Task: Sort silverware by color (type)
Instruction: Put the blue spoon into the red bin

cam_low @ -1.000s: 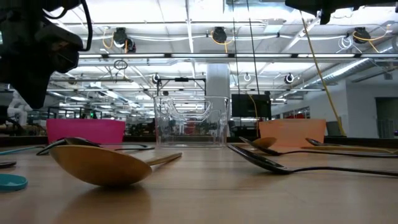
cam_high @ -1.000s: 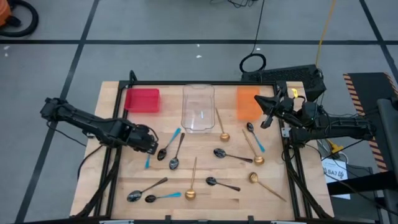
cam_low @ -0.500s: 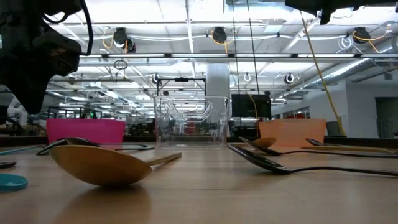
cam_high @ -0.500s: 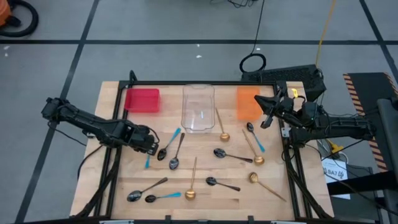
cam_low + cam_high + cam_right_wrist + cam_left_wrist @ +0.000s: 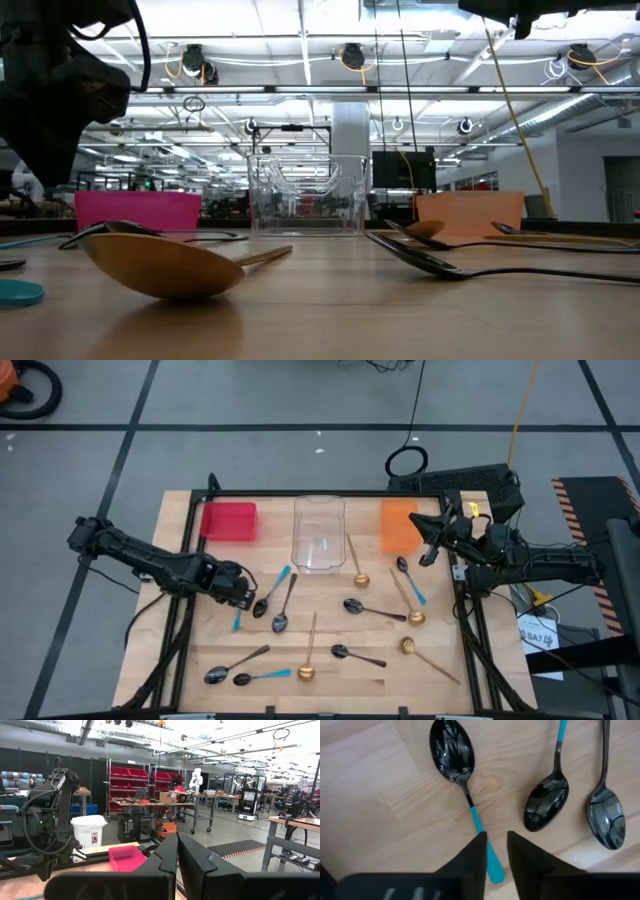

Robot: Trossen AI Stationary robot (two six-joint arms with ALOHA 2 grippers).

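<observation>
Spoons lie flat and scattered on the wooden table (image 5: 200, 650): gold ones such as (image 5: 309, 652), all-dark ones such as (image 5: 283, 606), and blue-handled ones such as (image 5: 272, 592). My left gripper (image 5: 236, 590) hovers above the table's left part, narrowly open, over a blue-handled spoon (image 5: 465, 790). The blue handle (image 5: 487, 855) shows in the gap between the fingertips, and the fingers touch nothing. In the low view the left gripper (image 5: 50, 100) hangs well clear of the tabletop. My right gripper (image 5: 430, 546) waits shut, raised beside the orange bin (image 5: 398, 525).
Three bins stand along the far edge: a red one (image 5: 229, 521), a clear one (image 5: 319, 533) and the orange one. A blue-handled spoon (image 5: 547, 800) and a dark spoon (image 5: 606, 815) lie close beside the one under the left gripper. A black frame rims the table.
My left gripper has sunk a little toward the table over the blue-handled spoon. The spoons and the right arm have kept still.
</observation>
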